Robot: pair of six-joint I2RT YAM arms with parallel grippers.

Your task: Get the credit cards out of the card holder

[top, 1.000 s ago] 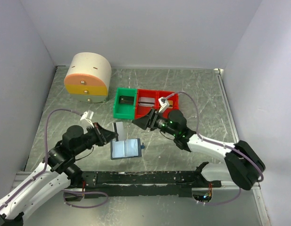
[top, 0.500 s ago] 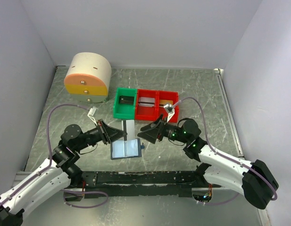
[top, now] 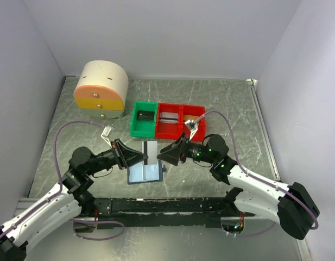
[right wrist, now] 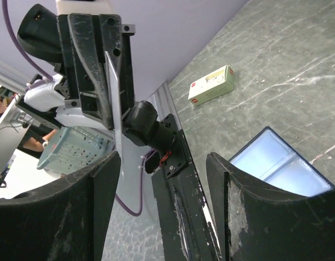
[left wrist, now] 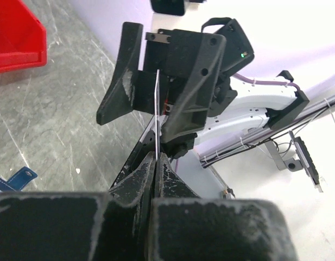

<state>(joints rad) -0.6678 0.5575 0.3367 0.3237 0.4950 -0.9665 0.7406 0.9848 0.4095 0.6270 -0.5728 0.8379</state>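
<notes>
A pale grey credit card [top: 150, 149] is pinched in my shut left gripper [top: 141, 158] and held off the table. In the left wrist view the card [left wrist: 156, 109] shows edge-on, rising from the left gripper [left wrist: 155, 160] to between the fingers of the right gripper facing it. My right gripper [top: 163, 156] is open, close to the card's far end. In the right wrist view the card [right wrist: 114, 103] stands just beyond the right gripper [right wrist: 163, 163], near its left finger. The navy card holder [top: 145, 172] lies open on the table below, its pale lining [right wrist: 276, 163] up.
A green bin [top: 144, 119] and two red bins [top: 182, 120] stand behind the grippers. A cream and orange drawer unit [top: 101, 89] is at the back left. A cream box with a red label [right wrist: 212, 85] lies on the table. A black rail [top: 167, 205] runs along the near edge.
My left gripper has carried the card to the right, over the holder. My right gripper has risen and moved back from the red bins to face the card.
</notes>
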